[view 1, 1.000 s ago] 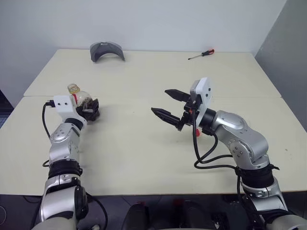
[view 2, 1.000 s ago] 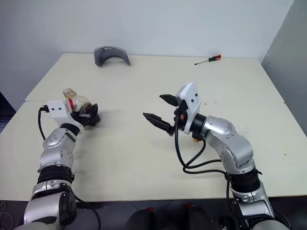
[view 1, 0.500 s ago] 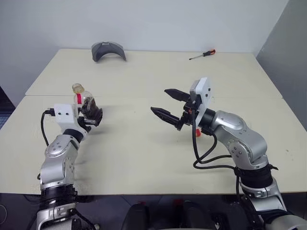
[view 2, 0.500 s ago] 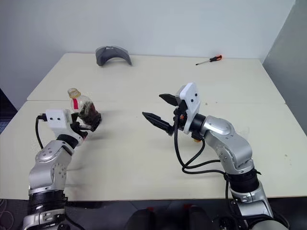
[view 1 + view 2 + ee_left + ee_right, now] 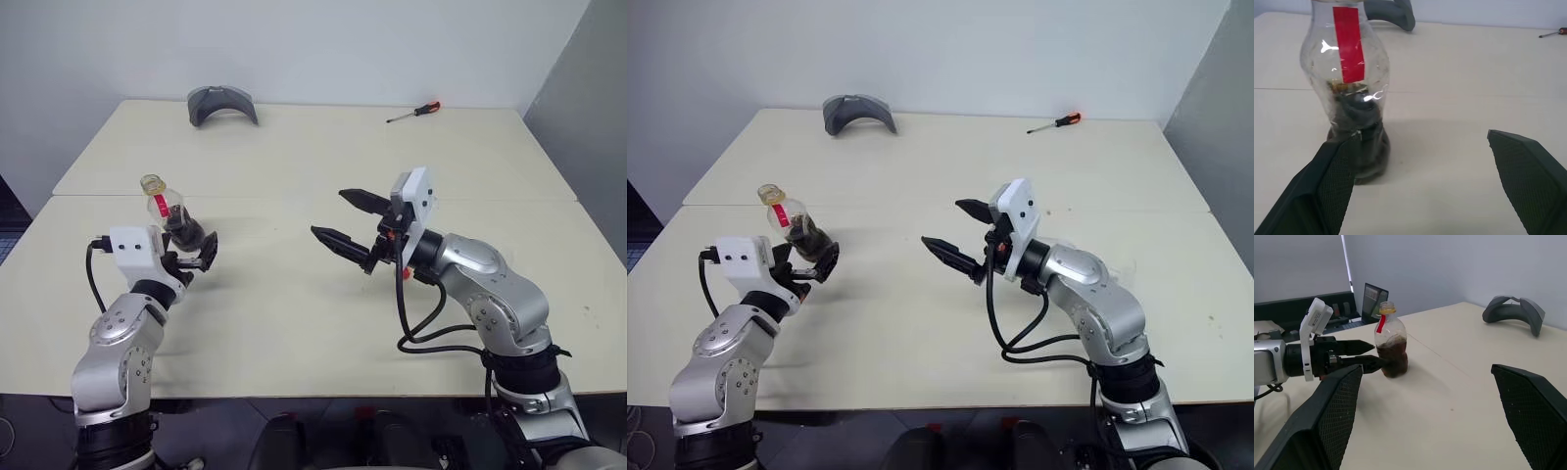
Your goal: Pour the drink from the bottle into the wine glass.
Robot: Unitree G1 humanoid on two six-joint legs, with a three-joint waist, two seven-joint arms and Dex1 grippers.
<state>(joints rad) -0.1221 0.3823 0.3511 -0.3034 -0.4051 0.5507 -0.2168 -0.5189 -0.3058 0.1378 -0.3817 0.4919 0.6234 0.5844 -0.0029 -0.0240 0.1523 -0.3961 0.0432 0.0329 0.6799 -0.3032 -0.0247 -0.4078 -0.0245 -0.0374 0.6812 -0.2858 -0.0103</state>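
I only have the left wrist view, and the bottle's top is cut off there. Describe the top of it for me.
Observer: The bottle ends in a yellow ring around its neck. I cannot tell whether a cap sits on it.
Operator: Now report the right gripper.
Observer: The right gripper hangs open and empty above the table. It points toward the bottle, with a wide stretch of bare tabletop between them.
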